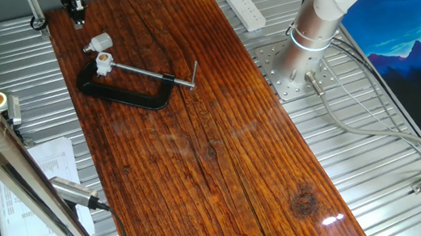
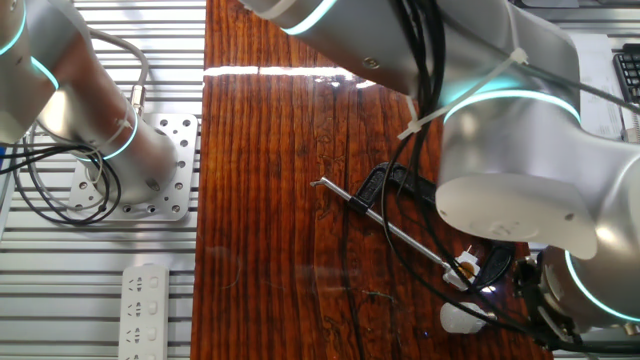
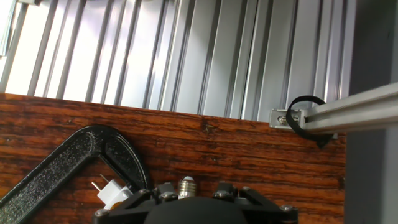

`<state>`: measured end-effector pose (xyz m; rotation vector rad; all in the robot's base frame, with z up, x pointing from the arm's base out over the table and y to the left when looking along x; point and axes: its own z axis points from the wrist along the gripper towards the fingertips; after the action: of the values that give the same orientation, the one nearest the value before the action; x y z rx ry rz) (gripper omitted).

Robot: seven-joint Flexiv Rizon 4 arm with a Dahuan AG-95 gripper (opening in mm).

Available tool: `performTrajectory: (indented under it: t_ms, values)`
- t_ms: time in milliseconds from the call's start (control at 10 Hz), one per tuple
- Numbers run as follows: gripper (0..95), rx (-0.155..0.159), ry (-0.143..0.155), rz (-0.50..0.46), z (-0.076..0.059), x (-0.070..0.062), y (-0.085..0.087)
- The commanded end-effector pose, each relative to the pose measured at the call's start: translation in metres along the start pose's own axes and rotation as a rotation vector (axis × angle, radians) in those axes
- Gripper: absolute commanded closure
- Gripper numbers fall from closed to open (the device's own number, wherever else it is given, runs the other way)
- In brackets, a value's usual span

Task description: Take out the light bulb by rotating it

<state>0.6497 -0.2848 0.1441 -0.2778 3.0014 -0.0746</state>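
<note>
I am hovering the end effector (image 1: pixel 75 15) over the table (image 1: pixel 216 135) corner, its opening impossible to tell, while the light bulb (image 1: pixel 100 41) is lying free just beside the socket stub (image 1: pixel 104 60) in the C-clamp (image 1: pixel 124 90), so I am judging a straight lift safest, well clear of the bulb.

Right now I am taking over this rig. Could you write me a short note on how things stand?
Claw: raised over the far corner of the wooden board, holding nothing that I can see; whether it is open or shut is unclear.
Light bulb: lying on its side on the board, out of the socket and apart from it.
Socket: gripped in the black clamp, top bare.
Done: the bulb appears to be unscrewed and set down.
Left: probably nothing; just check that the bulb does not roll.
</note>
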Motion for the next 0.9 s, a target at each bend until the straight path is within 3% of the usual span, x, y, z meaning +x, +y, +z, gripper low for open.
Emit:
performTrajectory:
  t_ms: [100,200,300,500,800,900]
  values:
    - [57.0,-0.003,0.003,0.000,0.0000,-0.0009,-0.0003]
    - [57.0,-0.003,0.004,0.000,0.0000,-0.0009,-0.0003]
    - [76.0,-0.003,0.004,0.001,0.0000,-0.0009,-0.0003]
    - [76.0,-0.004,0.010,0.001,-0.0002,-0.0009,-0.0003]
    - [76.0,-0.021,0.084,-0.012,-0.0029,-0.0011,0.0000]
    - [95.0,-0.024,0.103,-0.014,-0.0034,-0.0011,0.0001]
